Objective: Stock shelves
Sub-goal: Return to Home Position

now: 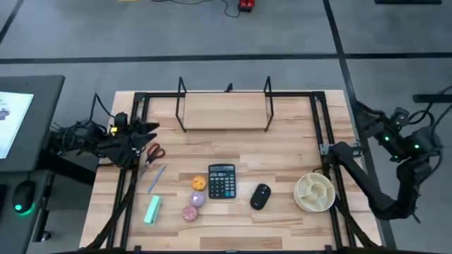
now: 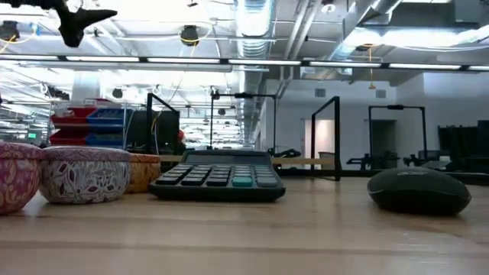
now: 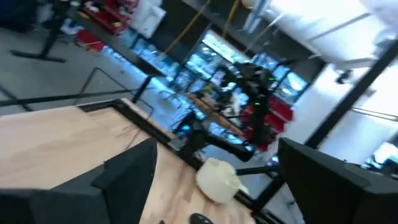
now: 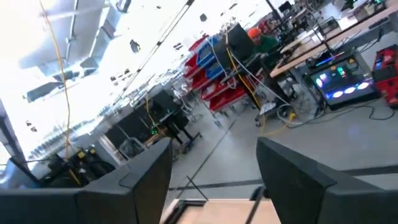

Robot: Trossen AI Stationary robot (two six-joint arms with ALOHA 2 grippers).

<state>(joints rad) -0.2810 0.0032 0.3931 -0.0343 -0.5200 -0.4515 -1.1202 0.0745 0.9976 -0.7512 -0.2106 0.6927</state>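
Observation:
The shelves (image 1: 224, 111) are a low rack with a pale plank and thin black uprights. It stands at the table's far middle; the low view shows it (image 2: 306, 161) behind the calculator. My left gripper (image 1: 146, 134) (image 3: 217, 149) hovers open over the table's left edge, just beyond the scissors (image 1: 155, 152), with nothing between its fingers. My right gripper (image 1: 333, 149) (image 4: 214, 149) is at the table's right rail, open and empty. Across the near half lie a calculator (image 1: 222, 181), a black mouse (image 1: 261, 196), a round divided dish (image 1: 315, 192) and three small tins (image 1: 195, 200).
A green block (image 1: 152, 210) and a pen (image 1: 157, 176) lie at the near left. Black frame rails (image 1: 323, 134) run along the table's sides. Bare wood lies between the rack and the row of objects. A desk (image 1: 21, 120) stands off the left edge.

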